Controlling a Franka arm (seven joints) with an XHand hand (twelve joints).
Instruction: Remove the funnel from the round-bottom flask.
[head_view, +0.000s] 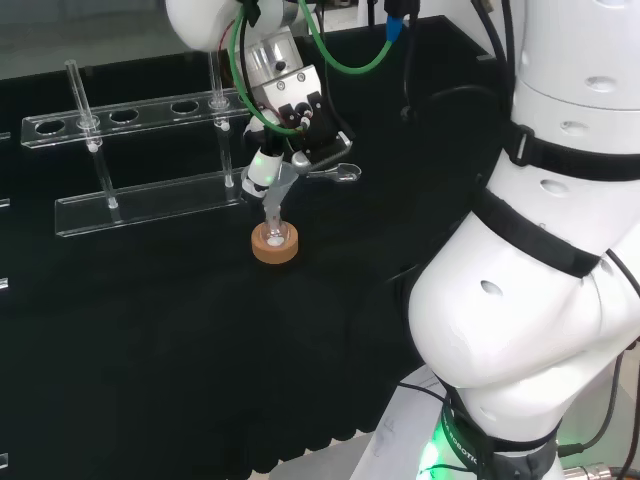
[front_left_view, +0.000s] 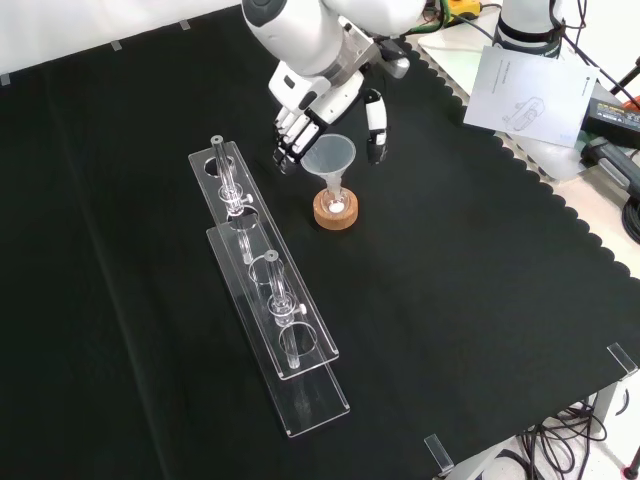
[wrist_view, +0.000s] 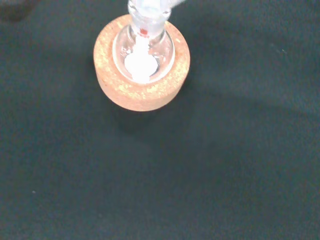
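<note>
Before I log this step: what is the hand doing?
Hand: open, fingers and thumb either side of the funnel, not yet closed on it.

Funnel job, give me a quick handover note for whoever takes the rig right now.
Hand: open, fingers spread on either side of the funnel, thumb on the right in the front view; no grasp visible yet.
Things: funnel sits upright in the neck of the round-bottom flask, which rests on the cork ring beside the clear rack.
Done: hand brought to the funnel.
Left: close on the funnel, lift it out, set it down.
</note>
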